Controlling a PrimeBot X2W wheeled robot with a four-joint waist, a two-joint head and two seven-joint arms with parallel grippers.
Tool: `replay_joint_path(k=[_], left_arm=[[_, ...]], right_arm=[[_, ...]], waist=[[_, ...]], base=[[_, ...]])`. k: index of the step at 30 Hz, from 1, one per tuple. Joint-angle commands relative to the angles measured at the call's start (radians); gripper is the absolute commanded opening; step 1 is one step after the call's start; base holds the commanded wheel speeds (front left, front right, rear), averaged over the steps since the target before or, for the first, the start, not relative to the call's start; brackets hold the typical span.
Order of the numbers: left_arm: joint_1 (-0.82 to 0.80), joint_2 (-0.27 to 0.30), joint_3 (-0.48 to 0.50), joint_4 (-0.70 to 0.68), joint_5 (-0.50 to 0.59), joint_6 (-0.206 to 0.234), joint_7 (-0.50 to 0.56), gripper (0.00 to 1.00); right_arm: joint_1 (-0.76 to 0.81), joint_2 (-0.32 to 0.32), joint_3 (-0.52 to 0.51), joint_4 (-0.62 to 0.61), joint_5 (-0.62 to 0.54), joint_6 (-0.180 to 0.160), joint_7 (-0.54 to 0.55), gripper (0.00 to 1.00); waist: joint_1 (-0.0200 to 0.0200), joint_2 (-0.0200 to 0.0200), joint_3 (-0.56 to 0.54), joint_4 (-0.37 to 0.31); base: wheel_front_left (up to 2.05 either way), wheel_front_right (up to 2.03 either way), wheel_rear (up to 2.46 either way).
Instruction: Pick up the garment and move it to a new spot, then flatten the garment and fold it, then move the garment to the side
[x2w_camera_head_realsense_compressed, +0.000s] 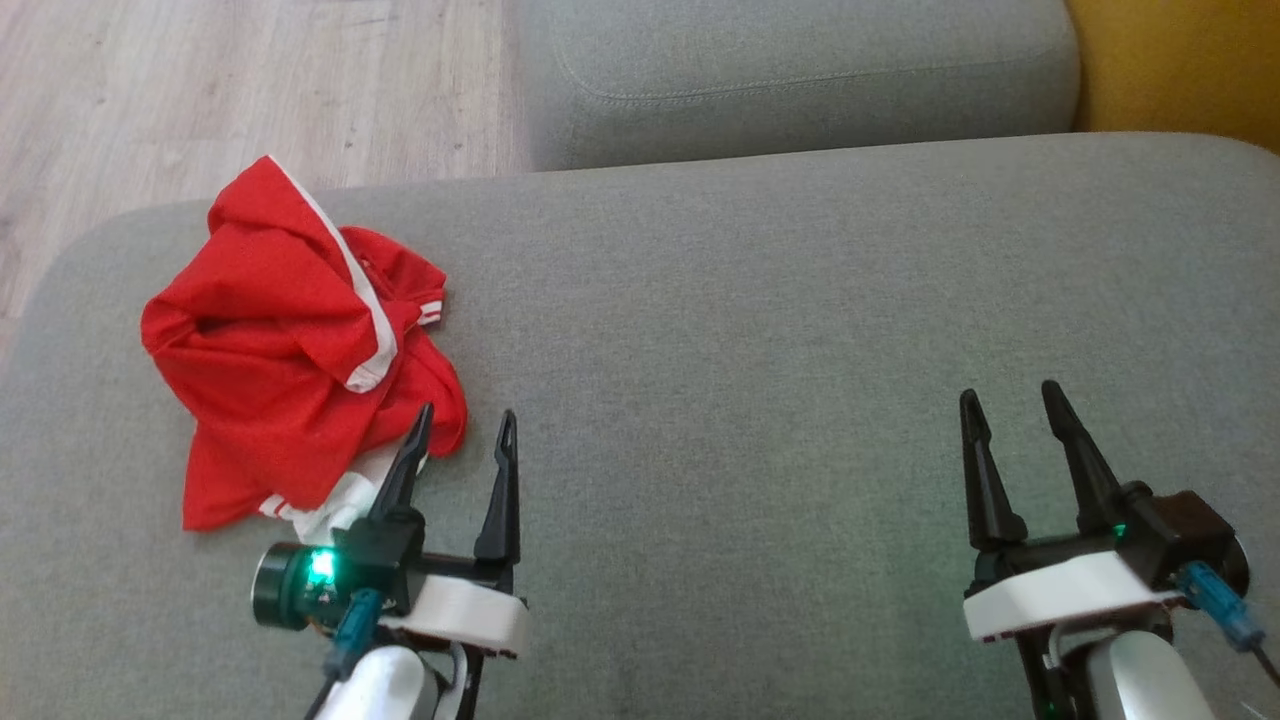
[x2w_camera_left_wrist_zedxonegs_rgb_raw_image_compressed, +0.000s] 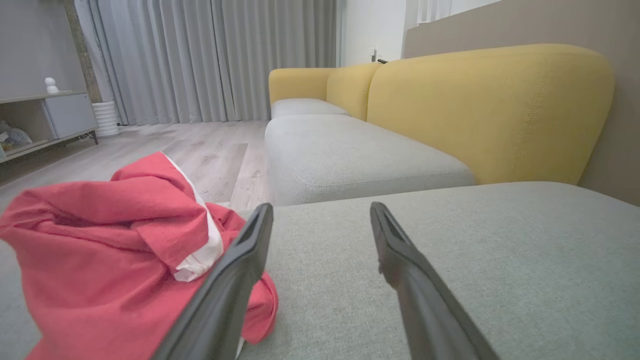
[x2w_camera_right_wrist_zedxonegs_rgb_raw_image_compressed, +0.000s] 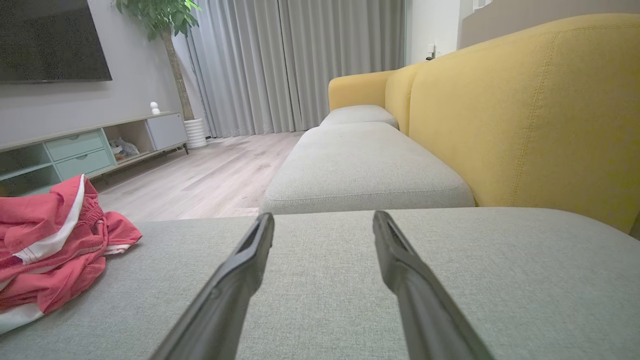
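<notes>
The red garment (x2w_camera_head_realsense_compressed: 290, 340) with white trim is lying crumpled in a loose heap, a white stripe curving across its top, resting near the left end of the grey sofa cushion (x2w_camera_head_realsense_compressed: 760, 330).

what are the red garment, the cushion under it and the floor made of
The red garment looks like thin, soft, matte fabric, perhaps a sportswear knit: it crumples into loose folds and has white trim. The seat cushion is grey woven upholstery, matte, with a fine weave texture. The floor is pale wood-look planks with grain and joints; real wood or laminate, I cannot tell.
</notes>
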Motion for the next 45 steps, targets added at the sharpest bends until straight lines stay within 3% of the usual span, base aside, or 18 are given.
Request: replay_joint_path(k=[1, 13, 18, 32, 45], left_arm=[[-0.056, 0.006, 0.027, -0.045, 0.019, 0.01, -0.017, 1.0], [-0.004, -0.049, 0.122, -0.041, 0.033, -0.039, -0.052, 1.0], [0.003, -0.064, 0.131, 0.003, 0.084, -0.074, -0.067, 1.0], [-0.003, -0.088, 0.174, 0.043, 0.122, -0.12, -0.07, 1.0], [0.004, -0.093, 0.24, 0.052, 0.147, -0.125, -0.07, 1.0]], right_arm=[[-0.046, -0.008, 0.026, -0.041, -0.016, -0.001, -0.018, 1.0], [-0.036, -0.009, 0.009, -0.002, 0.05, -0.001, -0.053, 1.0], [-0.034, -0.01, 0.015, 0.019, 0.046, -0.001, -0.068, 1.0], [-0.042, -0.01, 0.023, 0.028, 0.063, -0.001, -0.071, 1.0], [-0.03, -0.01, 0.072, 0.03, 0.082, -0.001, -0.071, 1.0]], waist=[[0.0, 0.0, 0.001, 0.001], [0.0, 0.0, 0.003, 0.007], [0.0, 0.0, 0.002, 0.007], [0.0, 0.0, 0.005, 0.01], [0.0, 0.0, -0.013, 0.11]], base=[[0.0, 0.0, 0.0], [0.0, 0.0, 0.0], [0.0, 0.0, 0.0], [0.0, 0.0, 0.0], [0.0, 0.0, 0.0]])
